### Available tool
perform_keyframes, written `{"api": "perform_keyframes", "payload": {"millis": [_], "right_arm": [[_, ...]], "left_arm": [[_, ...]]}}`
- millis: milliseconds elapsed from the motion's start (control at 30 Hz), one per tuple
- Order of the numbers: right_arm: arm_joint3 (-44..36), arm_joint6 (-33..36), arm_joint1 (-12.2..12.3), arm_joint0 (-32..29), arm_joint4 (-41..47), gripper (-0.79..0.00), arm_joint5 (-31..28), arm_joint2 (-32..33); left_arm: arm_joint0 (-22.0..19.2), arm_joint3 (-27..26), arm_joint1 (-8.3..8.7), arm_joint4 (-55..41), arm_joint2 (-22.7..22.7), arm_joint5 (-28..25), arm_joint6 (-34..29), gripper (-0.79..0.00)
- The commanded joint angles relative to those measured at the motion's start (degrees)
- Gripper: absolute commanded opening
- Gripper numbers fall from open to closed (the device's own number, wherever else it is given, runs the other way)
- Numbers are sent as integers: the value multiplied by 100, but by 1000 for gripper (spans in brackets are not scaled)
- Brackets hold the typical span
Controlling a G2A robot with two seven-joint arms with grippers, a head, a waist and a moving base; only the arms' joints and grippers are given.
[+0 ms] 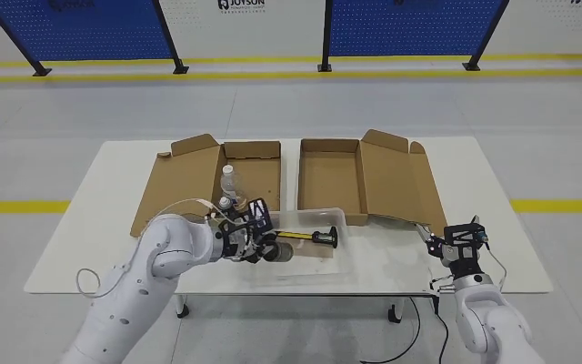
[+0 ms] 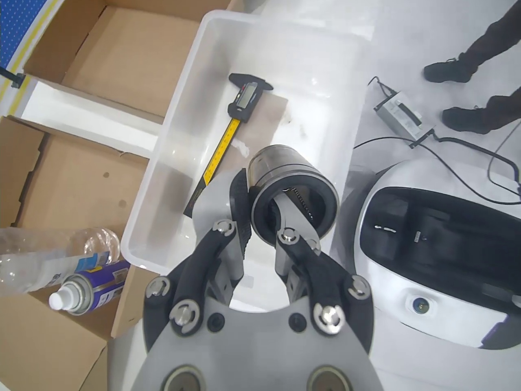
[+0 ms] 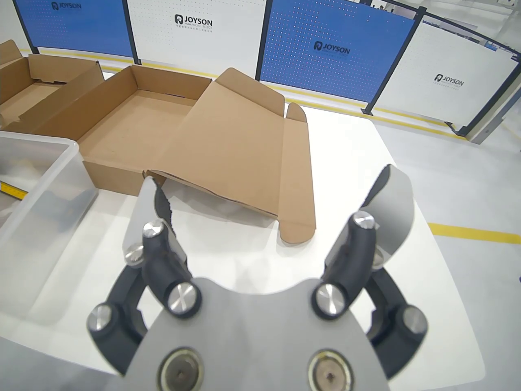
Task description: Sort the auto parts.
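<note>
One metal cylinder (image 2: 285, 172) is clamped in the left gripper (image 2: 262, 197), with a finger inside the bore and a finger outside, probably so the round wall can't slip. It hangs over the clear bin (image 2: 211, 34), where a caliper (image 2: 240, 111) lies. The right gripper (image 3: 268, 183) is spread wide near the empty box (image 3: 134, 124).
</note>
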Motion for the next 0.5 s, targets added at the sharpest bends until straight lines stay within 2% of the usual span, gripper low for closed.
{"api": "perform_keyframes", "payload": {"millis": [0,133,467], "right_arm": [[0,0,0,0,0,0,0,0],[0,0,0,0,0,0,0,0],[0,0,0,0,0,0,0,0]], "left_arm": [[37,-105,52,-399,-102,-158,-200,-785],[80,-211,125,-835,-179,-317,-471,-785],[-67,-167,236,-1081,-132,-118,-512,-785]]}}
